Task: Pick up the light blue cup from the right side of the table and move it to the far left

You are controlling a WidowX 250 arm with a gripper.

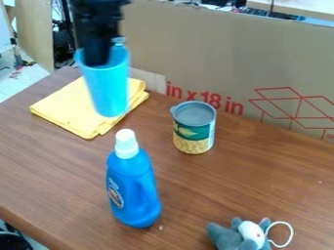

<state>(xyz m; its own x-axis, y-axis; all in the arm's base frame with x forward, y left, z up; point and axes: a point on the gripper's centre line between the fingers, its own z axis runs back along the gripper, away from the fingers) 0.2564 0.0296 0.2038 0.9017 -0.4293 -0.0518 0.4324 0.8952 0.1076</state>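
At the upper left hangs the black gripper (98, 56), its lower end inside the mouth of a tall light blue cup (109, 90). It is shut on the cup near the rim. The cup leans slightly and overlaps the view of a folded yellow cloth (65, 105); whether its base touches the cloth I cannot tell. To the right stands an open-looking can (194, 134) with a green and yellow label. Nearer the camera, a blue bottle (134, 185) with a white cap stands upright.
A grey and white plush toy (244, 235) with a white loop lies at the front right edge of the view. Behind the brown table (261, 171) a cardboard panel (215, 53) with red print rises along the back. The table's edge runs along the lower left.
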